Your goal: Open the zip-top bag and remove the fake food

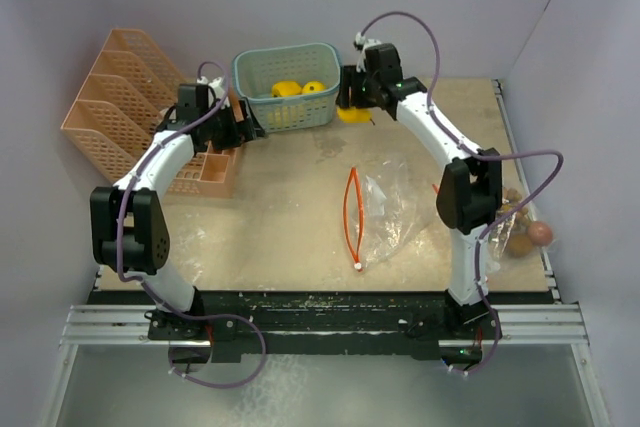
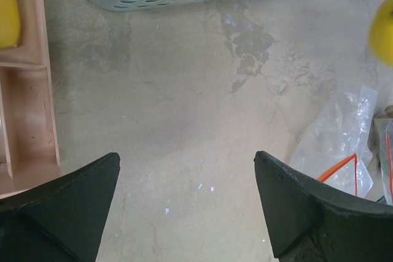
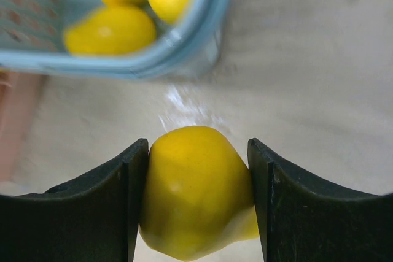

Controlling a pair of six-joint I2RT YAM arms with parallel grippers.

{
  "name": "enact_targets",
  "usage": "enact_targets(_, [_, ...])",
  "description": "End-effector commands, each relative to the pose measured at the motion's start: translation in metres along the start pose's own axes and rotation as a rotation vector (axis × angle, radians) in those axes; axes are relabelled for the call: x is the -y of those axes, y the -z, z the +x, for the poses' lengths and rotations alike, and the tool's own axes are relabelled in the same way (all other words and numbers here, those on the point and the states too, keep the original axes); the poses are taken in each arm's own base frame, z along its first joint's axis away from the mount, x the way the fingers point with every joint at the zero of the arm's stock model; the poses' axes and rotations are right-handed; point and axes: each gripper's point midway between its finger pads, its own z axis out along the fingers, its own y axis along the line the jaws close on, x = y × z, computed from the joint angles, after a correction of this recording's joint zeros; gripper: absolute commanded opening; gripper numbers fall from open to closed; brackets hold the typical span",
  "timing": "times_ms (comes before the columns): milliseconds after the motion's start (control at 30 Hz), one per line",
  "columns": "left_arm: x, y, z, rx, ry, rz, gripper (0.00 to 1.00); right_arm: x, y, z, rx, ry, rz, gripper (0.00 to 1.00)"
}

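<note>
The right gripper [image 3: 198, 146] is clenched on a yellow toy fruit [image 3: 196, 200] — one finger pressed to each side — just beside the blue basket [image 3: 202, 35], where more yellow fruits [image 3: 110, 29] lie. The left gripper [image 2: 187, 164] hangs spread wide, grasping nothing, above the bare surface [image 2: 184, 102]. The clear bag [image 1: 385, 212] lies flat mid-surface — brown toy pieces [image 1: 522, 232] sit at the right edge.

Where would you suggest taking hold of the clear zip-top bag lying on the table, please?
Grip the orange zip strip along the left edge of the zip-top bag, coming down from above. The film lies flat and crumpled, but the strip's two sides bow apart, so one could probably be pinched. The left pincer is open and free; the right pincer holds a yellow fruit.
</note>
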Motion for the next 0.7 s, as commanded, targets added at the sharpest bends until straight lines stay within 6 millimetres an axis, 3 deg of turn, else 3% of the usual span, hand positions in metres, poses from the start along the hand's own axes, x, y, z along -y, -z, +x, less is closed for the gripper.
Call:
enact_targets(0, [0.008, 0.009, -0.015, 0.071, -0.041, 0.041, 0.93, -0.029, 0.056, -0.091, 0.210, -0.019, -0.066, 0.14])
enact_targets(67, [0.007, 0.006, -0.015, 0.069, -0.043, 0.045, 0.93, -0.038, 0.064, -0.119, 0.274, -0.021, -0.093, 0.14])
enact_targets(300, [0.012, 0.009, -0.023, 0.095, -0.050, 0.058, 0.94, -0.062, 0.042, -0.165, 0.389, 0.013, -0.205, 0.10])
enact_targets(667, [0.012, 0.012, -0.014, 0.075, -0.045, 0.064, 0.94, -0.097, 0.020, -0.183, 0.520, 0.006, -0.422, 0.09])
